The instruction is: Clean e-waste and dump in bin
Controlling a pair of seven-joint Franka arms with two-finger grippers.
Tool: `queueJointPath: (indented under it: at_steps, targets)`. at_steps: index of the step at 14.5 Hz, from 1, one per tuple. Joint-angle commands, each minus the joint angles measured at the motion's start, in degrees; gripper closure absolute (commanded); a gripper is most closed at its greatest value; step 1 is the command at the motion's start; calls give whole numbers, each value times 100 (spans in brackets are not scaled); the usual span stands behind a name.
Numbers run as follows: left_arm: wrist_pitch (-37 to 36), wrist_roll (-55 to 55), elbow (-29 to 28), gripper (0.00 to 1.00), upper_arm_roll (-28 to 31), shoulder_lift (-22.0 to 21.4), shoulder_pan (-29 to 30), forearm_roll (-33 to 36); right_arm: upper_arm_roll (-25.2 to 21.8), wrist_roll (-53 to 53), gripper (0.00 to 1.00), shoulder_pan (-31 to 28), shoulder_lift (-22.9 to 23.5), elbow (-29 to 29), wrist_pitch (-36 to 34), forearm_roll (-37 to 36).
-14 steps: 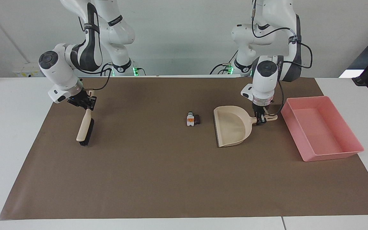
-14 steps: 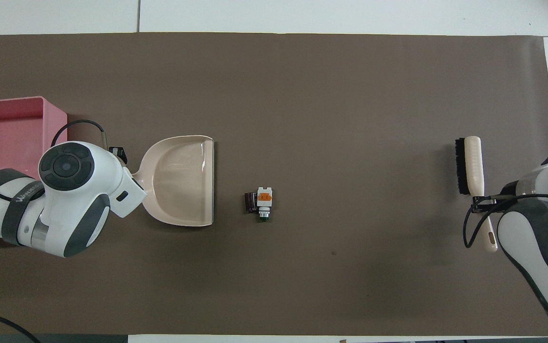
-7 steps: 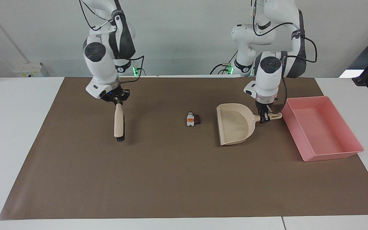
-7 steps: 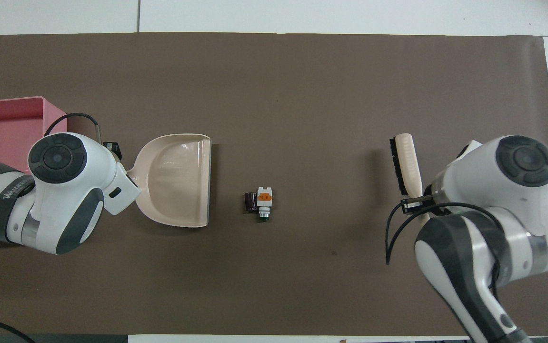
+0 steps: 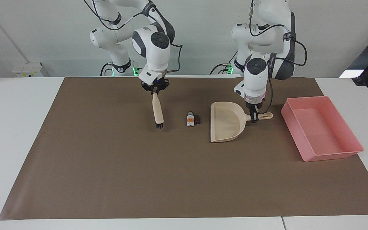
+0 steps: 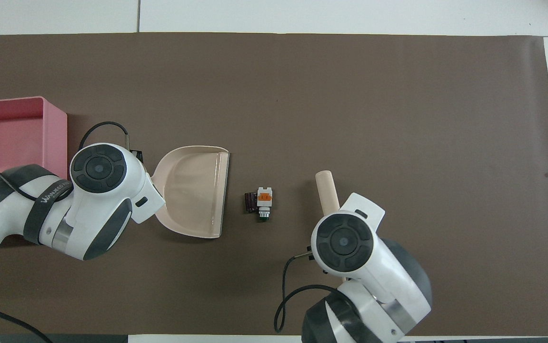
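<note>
Since a moment ago, the right gripper (image 5: pixel 155 91) has carried its beige, dark-bristled hand brush (image 5: pixel 158 112) from the right arm's end to just beside the e-waste (image 5: pixel 193 119), pinching its handle. Clamped on the beige plastic dustpan (image 5: pixel 227 122), the left gripper (image 5: pixel 254 118) has nudged it nearer the parts. Beside it sits the shallow pink plastic bin (image 5: pixel 347 152).

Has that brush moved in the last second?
Yes. The right gripper has carried the brush along the mat from the right arm's end of the table to just beside the e-waste, which has stayed put.
</note>
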Motion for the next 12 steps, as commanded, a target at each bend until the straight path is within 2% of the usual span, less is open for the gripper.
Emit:
queueJointPath:
  at_steps: [1, 3, 7, 9, 12]
  targets:
    - [29, -333, -191, 100, 57, -60, -157, 244, -32, 119, 100, 123, 143, 14, 250, -26]
    - [38, -361, -217, 100, 57, -78, -166, 279, 3, 92, 100, 297, 388, 84, 549, -17]
    - [143, -378, -393, 100, 39, -139, -166, 411, 12, 101, 100, 413, 766, 400, 611, 18]
    - [143, -369, -402, 100, 30, -139, -209, 411, 30, 118, 100, 527, 1117, 794, 559, 193]
    - [160, -369, -402, 100, 30, -139, -218, 411, 56, 189, 100, 694, 1908, 1734, 384, 308]
